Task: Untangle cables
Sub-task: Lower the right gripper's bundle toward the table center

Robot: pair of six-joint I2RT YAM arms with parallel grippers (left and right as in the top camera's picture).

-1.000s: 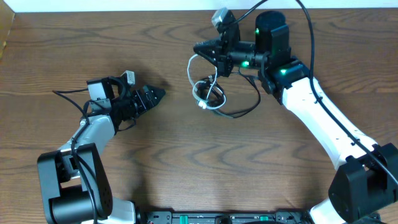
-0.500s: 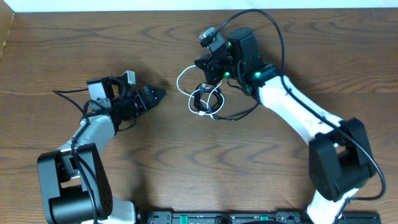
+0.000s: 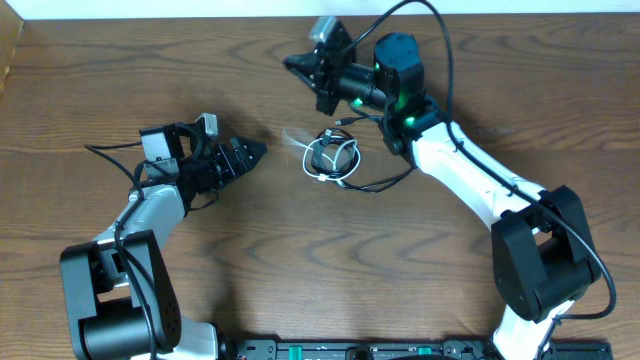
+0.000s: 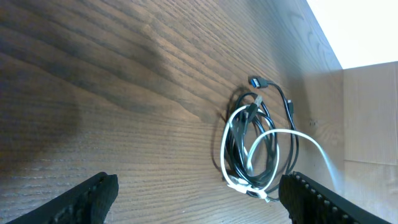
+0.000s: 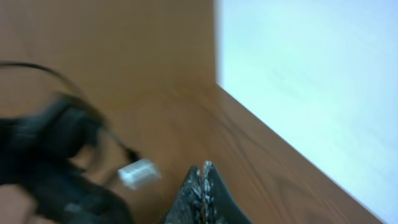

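Knots in the cables [image 4: 236, 152] may tighten if my closed right gripper [image 5: 201, 174] yanks while my left gripper [image 3: 256, 150] gapes idle.

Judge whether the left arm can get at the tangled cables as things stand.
Probably yes: the open left gripper points at the tangled cables, only bare table lies between them, and the shut right gripper sits off toward the far edge.

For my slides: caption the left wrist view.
Black and white cables lie coiled together on the wooden table before the open left hand.
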